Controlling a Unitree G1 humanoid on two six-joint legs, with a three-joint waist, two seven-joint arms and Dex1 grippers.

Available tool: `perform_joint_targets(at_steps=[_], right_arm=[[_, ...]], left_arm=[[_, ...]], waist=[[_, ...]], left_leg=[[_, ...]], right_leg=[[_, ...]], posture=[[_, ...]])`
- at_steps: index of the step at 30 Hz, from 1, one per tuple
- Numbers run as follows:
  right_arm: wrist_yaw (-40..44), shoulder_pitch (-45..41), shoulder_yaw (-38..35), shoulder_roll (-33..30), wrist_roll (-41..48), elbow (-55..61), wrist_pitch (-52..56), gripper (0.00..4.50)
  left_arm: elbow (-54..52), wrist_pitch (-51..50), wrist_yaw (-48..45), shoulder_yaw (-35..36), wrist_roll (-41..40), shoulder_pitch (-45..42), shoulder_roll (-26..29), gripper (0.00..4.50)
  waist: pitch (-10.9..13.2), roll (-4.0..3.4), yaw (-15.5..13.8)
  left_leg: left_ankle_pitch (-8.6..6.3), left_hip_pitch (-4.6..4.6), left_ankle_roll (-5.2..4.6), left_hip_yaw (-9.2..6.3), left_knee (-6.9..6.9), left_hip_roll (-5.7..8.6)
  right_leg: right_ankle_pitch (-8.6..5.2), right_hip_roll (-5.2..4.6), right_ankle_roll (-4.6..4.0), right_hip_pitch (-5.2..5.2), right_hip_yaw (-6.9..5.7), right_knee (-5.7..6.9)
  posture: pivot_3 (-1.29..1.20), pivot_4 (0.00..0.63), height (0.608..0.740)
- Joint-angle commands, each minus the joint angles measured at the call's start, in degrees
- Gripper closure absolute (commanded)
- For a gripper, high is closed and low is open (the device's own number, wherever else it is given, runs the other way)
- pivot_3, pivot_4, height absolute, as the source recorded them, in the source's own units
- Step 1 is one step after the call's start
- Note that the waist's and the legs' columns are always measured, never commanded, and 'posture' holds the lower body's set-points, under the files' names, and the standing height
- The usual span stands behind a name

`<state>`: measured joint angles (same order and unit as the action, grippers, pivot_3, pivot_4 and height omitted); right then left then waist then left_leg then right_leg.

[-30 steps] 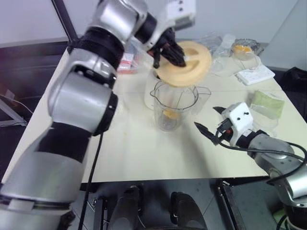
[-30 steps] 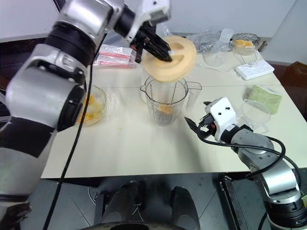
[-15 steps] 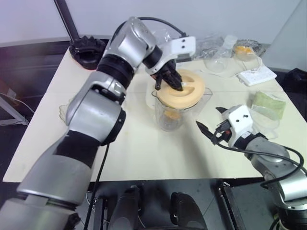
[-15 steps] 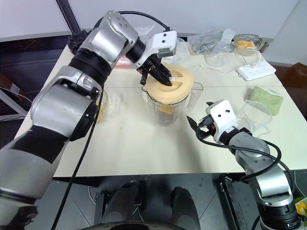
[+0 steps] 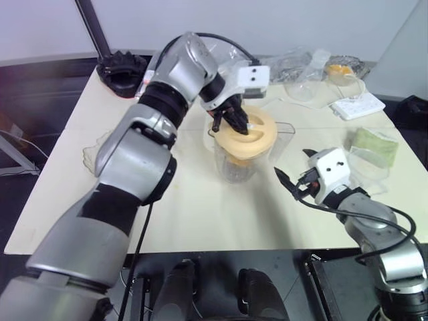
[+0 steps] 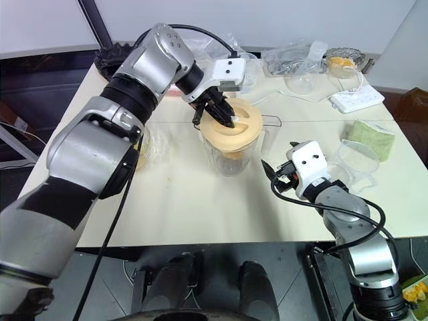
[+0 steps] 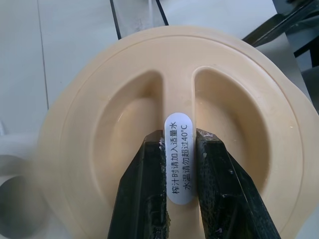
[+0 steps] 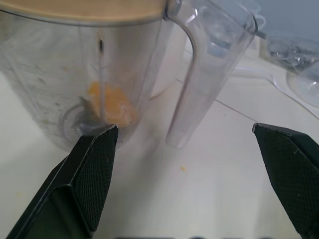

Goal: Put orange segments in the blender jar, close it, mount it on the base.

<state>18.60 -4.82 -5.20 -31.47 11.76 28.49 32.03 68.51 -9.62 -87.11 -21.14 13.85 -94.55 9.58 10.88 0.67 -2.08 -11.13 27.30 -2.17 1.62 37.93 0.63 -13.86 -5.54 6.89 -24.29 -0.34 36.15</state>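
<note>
Left gripper (image 7: 179, 169) jaws pinching lid (image 5: 249, 136) ridge atop blender jar (image 5: 235, 164); right gripper (image 8: 189, 164) jaws wide, empty. Risk: lid cocked on rim, jar tipping under push.

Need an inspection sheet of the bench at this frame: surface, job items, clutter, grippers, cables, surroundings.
Surface: pale table, a few small yellow specks near the jar.
Job's things: tall clear plastic blender jar upright, orange segments at its bottom; pale orange round lid on its mouth, seating not confirmed. Squat white base behind the jar, mostly hidden.
Clutter: white power strip, green sponge, clear bowls, plastic bags along the far edge.
Grippers: left gripper shut on the lid's centre ridge; right gripper open, facing the jar handle.
Cables: black cable along the left arm.
Surroundings: dark floor, white wall.
</note>
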Motion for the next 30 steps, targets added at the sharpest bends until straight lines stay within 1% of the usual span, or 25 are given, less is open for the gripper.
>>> perform_joint_targets(at_steps=[1, 6, 9, 13, 15, 21, 22, 23, 25, 28, 29, 30], right_arm=[[-1.8, -4.2, -0.5, 3.3, -1.3, -5.5, -4.8, 0.0], [-0.2, -10.1, 0.9, 7.1, -1.4, -15.0, -9.3, 0.0], [0.8, -13.1, 1.3, 9.4, -0.7, -19.0, -10.7, 0.0], [1.0, -14.9, 2.4, 11.2, -1.7, -21.6, -12.2, 0.0], [0.7, -15.5, 2.7, 11.8, -2.0, -22.4, -12.8, 0.0], [-0.1, -16.0, 2.9, 13.2, -2.8, -23.3, -13.2, 0.0], [-0.3, -16.0, 2.9, 13.4, -2.9, -23.3, -13.2, 0.52], [-0.5, -16.0, 2.9, 13.5, -3.1, -23.5, -13.2, 0.81], [-0.9, -16.2, 2.9, 13.7, -3.4, -23.8, -13.2, 1.72], [-1.2, -16.3, 3.1, 14.0, -4.1, -24.1, -13.3, 3.31], [-1.2, -16.3, 3.1, 14.1, -4.2, -24.2, -13.4, 3.51], [-1.4, -16.4, 3.2, 14.3, -4.3, -24.1, -13.2, 3.5]], left_arm=[[1.3, 0.9, 0.6, -0.1, 0.7, 2.2, -0.4, 4.25], [1.8, 2.5, -1.0, 0.1, 0.8, 2.9, -0.2, 4.25], [2.2, 3.1, -2.5, -0.6, 1.5, 3.1, 0.3, 4.25], [3.3, 0.1, -4.6, 0.0, 1.0, 2.5, -0.1, 4.25], [3.5, 0.5, -3.8, 0.0, 1.2, 2.6, -0.2, 4.25], [3.2, 1.5, -3.1, 0.0, 1.6, 3.3, -0.4, 4.25], [3.2, 1.6, -3.1, -0.1, 1.6, 3.5, -0.4, 4.25], [3.0, 1.7, -3.2, -0.1, 1.7, 3.6, -0.4, 4.25], [2.7, 1.8, -3.6, -0.2, 1.6, 3.9, -0.3, 4.25], [2.2, 2.2, -4.2, -0.3, 1.6, 4.5, 0.1, 4.25], [2.0, 2.3, -4.3, -0.2, 1.6, 4.7, 0.2, 4.25], [1.9, 2.3, -4.1, -0.1, 1.6, 4.9, 0.4, 4.25]], waist=[[0.0, -0.03, 0.0], [0.0, -0.06, 0.1], [-0.1, -0.08, 0.2], [-0.1, -0.07, 1.1], [-0.1, -0.07, 1.6], [-0.1, -0.1, 1.9], [-0.1, -0.1, 1.9], [-0.1, -0.11, 1.9], [-0.1, -0.11, 1.7], [-0.1, -0.13, 1.7], [-0.1, -0.14, 1.5], [-0.1, -0.13, 1.5]], left_leg=[[0.0, -0.03, 0.0, 0.0, 0.0, 0.0], [0.0, -0.09, 0.0, 0.0, 0.0, 0.01], [-0.01, -0.32, -0.01, -0.01, -0.01, 0.01], [-0.04, -0.57, -0.07, -0.01, -0.03, 0.01], [-0.09, -0.84, -0.12, -0.01, -0.05, 0.01], [-0.1, -0.91, -0.13, -0.02, -0.1, -0.01], [-0.11, -0.91, -0.13, -0.02, -0.1, -0.01], [-0.11, -0.92, -0.13, -0.02, -0.1, -0.01], [-0.11, -0.91, -0.13, -0.02, -0.1, -0.01], [-0.11, -0.92, -0.13, -0.02, -0.1, -0.01], [-0.11, -0.95, -0.13, -0.02, -0.1, -0.01], [-0.11, -0.96, -0.13, -0.03, -0.1, -0.01]], right_leg=[[0.0, 0.0, 0.0, 0.04, 0.0, 0.0], [0.0, 0.01, 0.01, 0.1, 0.0, 0.03], [0.0, 0.01, 0.01, 0.32, 0.0, 0.03], [-0.01, 0.02, 0.04, 0.58, 0.0, 0.02], [-0.05, 0.01, 0.08, 0.85, 0.0, -0.03], [-0.06, 0.01, 0.11, 0.86, 0.0, 0.02], [-0.06, 0.01, 0.11, 0.86, 0.0, 0.02], [-0.06, 0.01, 0.11, 0.86, 0.0, 0.02], [-0.06, 0.01, 0.11, 0.86, 0.0, 0.02], [-0.06, 0.01, 0.11, 0.89, 0.0, 0.02], [-0.06, 0.0, 0.11, 0.92, 0.0, 0.0], [-0.06, 0.0, 0.11, 0.92, 0.0, 0.01]], posture=[[0.0, 0.15, 0.74], [0.0, 0.15, 0.74], [0.0, 0.15, 0.74], [0.0, 0.15, 0.74], [0.0, 0.15, 0.74], [0.0, 0.15, 0.74], [0.0, 0.15, 0.74], [0.0, 0.15, 0.74], [0.0, 0.15, 0.74], [0.0, 0.15, 0.74], [0.0, 0.15, 0.74], [0.0, 0.15, 0.74]])
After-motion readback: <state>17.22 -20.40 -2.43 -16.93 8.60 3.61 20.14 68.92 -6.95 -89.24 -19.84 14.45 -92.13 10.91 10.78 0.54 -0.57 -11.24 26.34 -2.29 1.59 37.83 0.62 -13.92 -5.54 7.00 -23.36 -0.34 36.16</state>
